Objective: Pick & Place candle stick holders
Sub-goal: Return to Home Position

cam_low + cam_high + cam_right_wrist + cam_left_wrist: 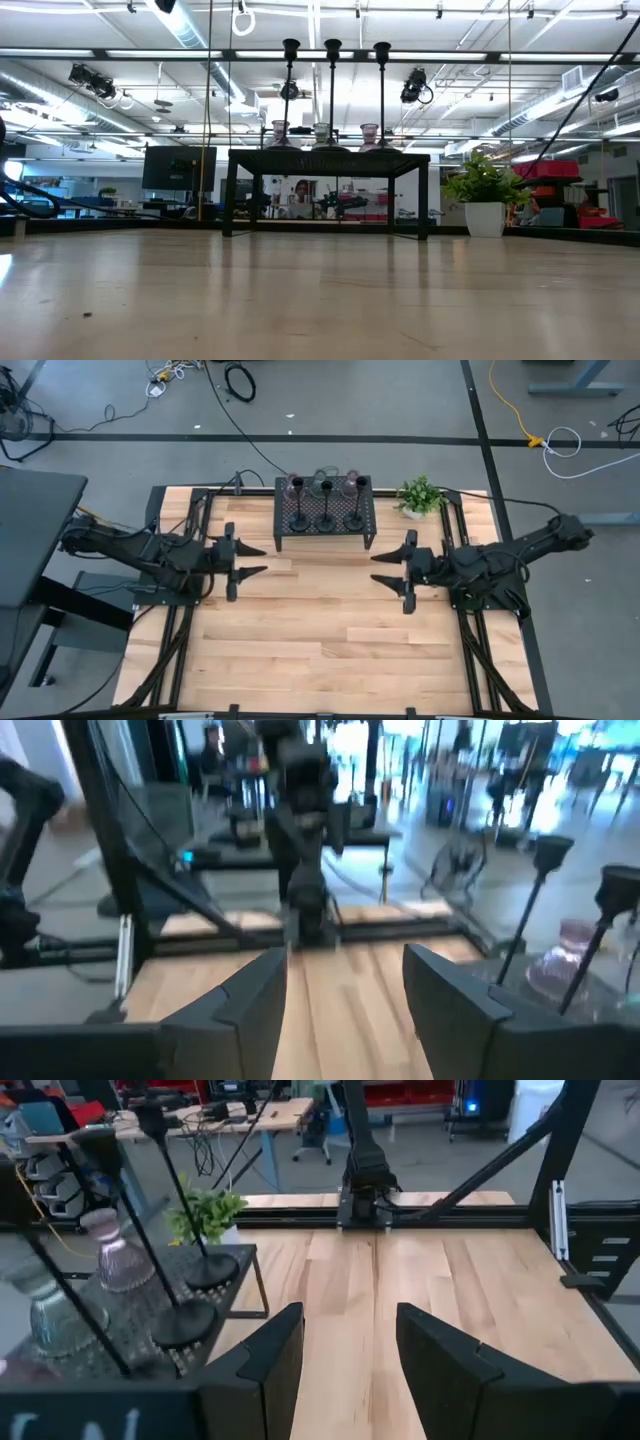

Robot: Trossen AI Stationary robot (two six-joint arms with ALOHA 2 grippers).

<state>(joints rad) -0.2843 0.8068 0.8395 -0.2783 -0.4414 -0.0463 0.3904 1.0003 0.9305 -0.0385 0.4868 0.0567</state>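
Observation:
Three slim black candle stick holders (pixel 325 518) stand by their round bases on the black mesh rack (pixel 324 532) at the table's far middle. Three small tinted-glass holders (pixel 324 482) stand behind them on the rack. In the low view the stems (pixel 332 95) rise above the rack top (pixel 328 155), with the glass holders (pixel 322 135) at their feet. My left gripper (pixel 256 559) is open and empty, left of the rack. My right gripper (pixel 383 568) is open and empty, right of the rack.
A small green plant in a white pot (pixel 418 497) stands at the far right, beside the rack. Bare wooden table (pixel 320 630) stretches between the grippers and toward the near edge. Black frame rails (pixel 470 650) run along both table sides.

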